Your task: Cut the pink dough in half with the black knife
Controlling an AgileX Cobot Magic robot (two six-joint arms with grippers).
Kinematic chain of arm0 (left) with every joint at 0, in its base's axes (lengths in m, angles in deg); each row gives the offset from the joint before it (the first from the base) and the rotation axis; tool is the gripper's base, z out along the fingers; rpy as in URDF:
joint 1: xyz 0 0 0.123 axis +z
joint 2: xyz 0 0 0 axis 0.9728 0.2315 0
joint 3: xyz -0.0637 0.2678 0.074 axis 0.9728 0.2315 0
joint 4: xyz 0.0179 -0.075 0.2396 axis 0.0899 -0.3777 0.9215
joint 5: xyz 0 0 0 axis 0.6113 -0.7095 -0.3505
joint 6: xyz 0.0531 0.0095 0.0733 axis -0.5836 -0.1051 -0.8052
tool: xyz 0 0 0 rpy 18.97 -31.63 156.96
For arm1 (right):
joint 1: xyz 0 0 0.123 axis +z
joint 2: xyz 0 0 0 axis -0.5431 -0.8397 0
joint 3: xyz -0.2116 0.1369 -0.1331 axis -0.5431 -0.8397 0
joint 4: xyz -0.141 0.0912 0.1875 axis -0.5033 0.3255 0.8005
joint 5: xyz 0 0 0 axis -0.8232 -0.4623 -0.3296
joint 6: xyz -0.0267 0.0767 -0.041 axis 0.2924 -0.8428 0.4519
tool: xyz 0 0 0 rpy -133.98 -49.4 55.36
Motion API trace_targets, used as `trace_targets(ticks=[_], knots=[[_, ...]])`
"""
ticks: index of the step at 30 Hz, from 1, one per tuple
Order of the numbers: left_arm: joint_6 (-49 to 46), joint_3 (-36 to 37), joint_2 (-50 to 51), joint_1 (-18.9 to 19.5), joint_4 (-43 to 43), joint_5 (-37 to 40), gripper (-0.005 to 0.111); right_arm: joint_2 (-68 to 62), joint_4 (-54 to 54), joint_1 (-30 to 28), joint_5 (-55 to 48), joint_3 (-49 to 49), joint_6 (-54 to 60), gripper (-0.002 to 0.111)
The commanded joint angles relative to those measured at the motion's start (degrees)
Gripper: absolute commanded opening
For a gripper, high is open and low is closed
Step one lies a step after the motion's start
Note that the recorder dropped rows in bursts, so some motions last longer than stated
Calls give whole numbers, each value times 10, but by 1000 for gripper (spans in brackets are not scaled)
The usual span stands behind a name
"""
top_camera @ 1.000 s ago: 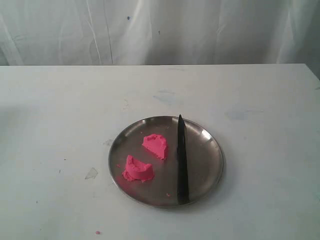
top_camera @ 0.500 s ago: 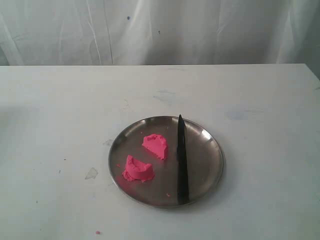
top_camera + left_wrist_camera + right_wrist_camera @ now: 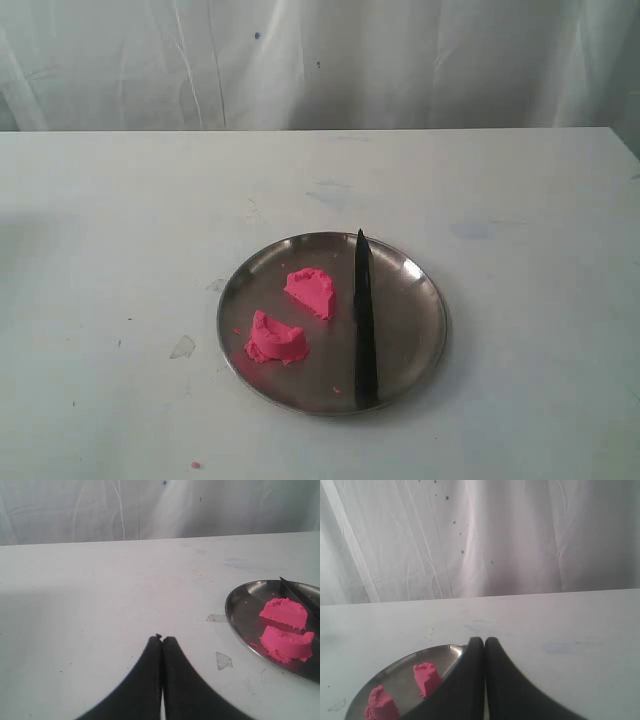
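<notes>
On the steel plate (image 3: pixel 425 330): pink dough (image 3: pixel 310 291) halves, black knife (image 3: pixel 364 320).

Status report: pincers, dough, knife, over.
Left pincer and right pincer shut, empty. Pink dough in two pieces on steel plate. Black knife lies across plate beside them. Nothing obstructing.

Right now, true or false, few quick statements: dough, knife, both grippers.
1. The pink dough lies in two separate pieces on the plate. True.
2. The black knife lies on the table beside the plate. False: it lies on the plate, next to the dough.
3. The left gripper and the right gripper are both shut. True.
4. The right gripper holds the knife. False: it grips nothing; the knife lies free.
</notes>
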State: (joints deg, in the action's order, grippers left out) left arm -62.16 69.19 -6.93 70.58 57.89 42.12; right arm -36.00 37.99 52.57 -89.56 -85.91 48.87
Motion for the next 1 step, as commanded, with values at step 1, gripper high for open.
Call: trace_targets(ticks=[1], knots=[[5,2,-3,1,-2,1,0,4,-3,-4,1,-3,-3,0]])
